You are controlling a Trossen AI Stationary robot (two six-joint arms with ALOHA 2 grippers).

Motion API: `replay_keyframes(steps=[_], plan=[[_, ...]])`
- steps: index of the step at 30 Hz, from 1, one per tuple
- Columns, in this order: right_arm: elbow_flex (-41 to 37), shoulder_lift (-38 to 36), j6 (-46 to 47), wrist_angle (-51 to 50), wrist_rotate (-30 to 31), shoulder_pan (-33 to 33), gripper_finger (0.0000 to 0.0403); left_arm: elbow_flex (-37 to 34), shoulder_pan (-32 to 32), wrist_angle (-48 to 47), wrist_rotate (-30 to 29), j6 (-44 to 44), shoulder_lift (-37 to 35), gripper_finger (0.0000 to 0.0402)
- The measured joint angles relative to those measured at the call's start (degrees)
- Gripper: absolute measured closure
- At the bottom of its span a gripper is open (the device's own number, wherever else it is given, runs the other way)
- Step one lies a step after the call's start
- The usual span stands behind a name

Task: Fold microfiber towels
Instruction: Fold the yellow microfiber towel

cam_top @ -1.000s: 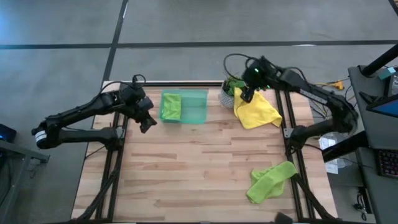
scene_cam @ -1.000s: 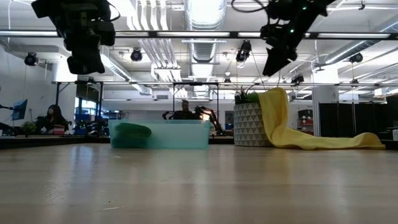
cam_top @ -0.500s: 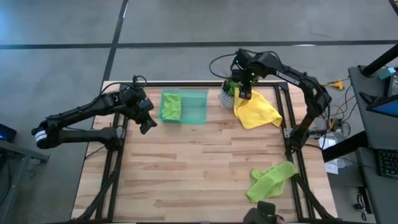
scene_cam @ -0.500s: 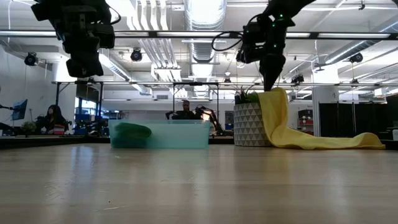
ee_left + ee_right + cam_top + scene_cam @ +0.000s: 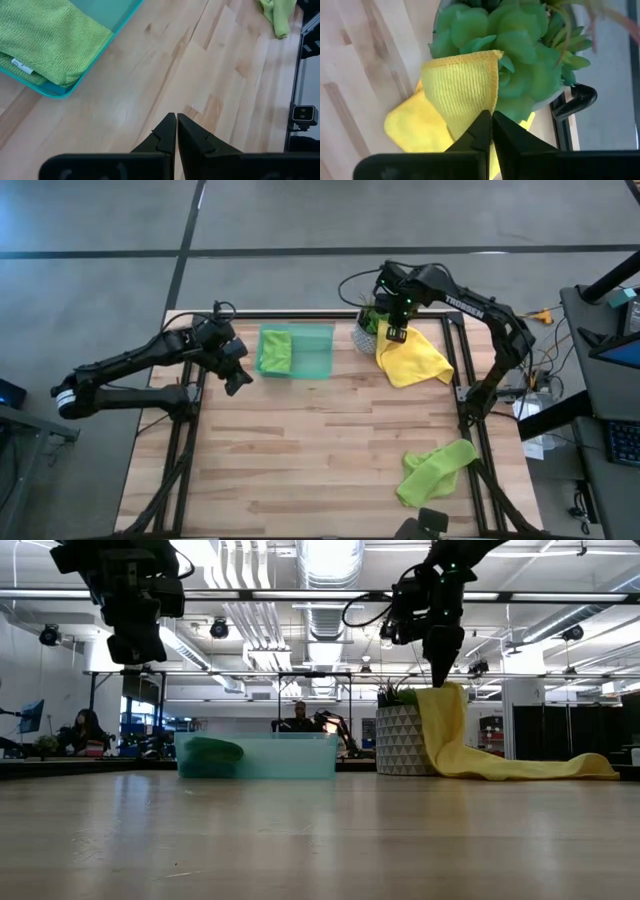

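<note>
The table [image 5: 300, 440] is carrying four things that matter here. The tray [image 5: 315, 352] is lying at the far edge near the left arm, with a folded green towel [image 5: 273, 350] resting inside it. A second green towel [image 5: 435, 470] is lying crumpled near the front right corner, well apart from both arms. The yellow towel [image 5: 415, 358] is lying at the far right, its long axis running from the planter [image 5: 368, 332] out toward the right edge, one corner draped up over the planter's rim.

That raised corner is what the coming move is turning on, and the right arm is by far the nearer. The right gripper [image 5: 396, 333] is hanging directly over that corner, pointing down. In the low view the fingers [image 5: 441, 665] are meeting at a point just at the top of the draped cloth; in the right wrist view they are pressed together over the yellow weave. They may be pinching the corner, but the pictures are not settling whether cloth is between them.

The left gripper [image 5: 238, 376] is waiting just beside the tray, fingers together, holding nothing.
</note>
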Motion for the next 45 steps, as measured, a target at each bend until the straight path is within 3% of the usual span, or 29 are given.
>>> replay_keyframes(steps=[6,9,13,19,26,31,36,39,41,45], plan=[[0.4,-4.0,4.0,-0.1,-0.7,0.1,0.0394,0.0,0.0,0.2,0.0,0.0,0.0,0.0402],[1.1,-7.8,7.2,0.2,-3.8,0.5,0.0394,0.0,0.0,0.9,0.0,0.1,0.0,0.0402],[1.2,-13.2,15.0,1.5,-5.2,3.3,0.0394,-0.1,0.0,7.6,0.0,0.1,0.0,0.0402],[1.2,-19.2,28.5,8.8,-1.3,16.3,0.0394,-0.9,-0.3,34.8,1.6,-0.3,0.6,0.0402],[1.6,-20.0,41.8,23.5,16.6,34.8,0.0394,-0.9,-1.9,65.8,7.9,-6.0,8.3,0.0393],[4.7,-15.4,46.8,25.4,27.0,41.9,0.0394,-0.3,-5.0,71.9,12.5,-7.8,14.2,0.0330],[10.5,-8.9,47.1,23.6,27.8,43.0,0.0394,-0.3,-8.6,74.5,14.0,-7.9,16.7,0.0237],[15.4,-4.7,47.0,21.3,27.9,42.9,0.0394,-0.4,-9.8,72.7,11.5,-7.2,17.7,0.0189],[18.9,-2.2,45.9,20.0,27.6,42.8,0.0394,-0.4,-10.7,70.4,6.6,-6.4,18.4,0.0167],[26.5,1.5,43.9,13.8,24.3,42.9,0.0394,-0.5,-11.1,67.3,0.6,-6.4,19.7,0.0154]])
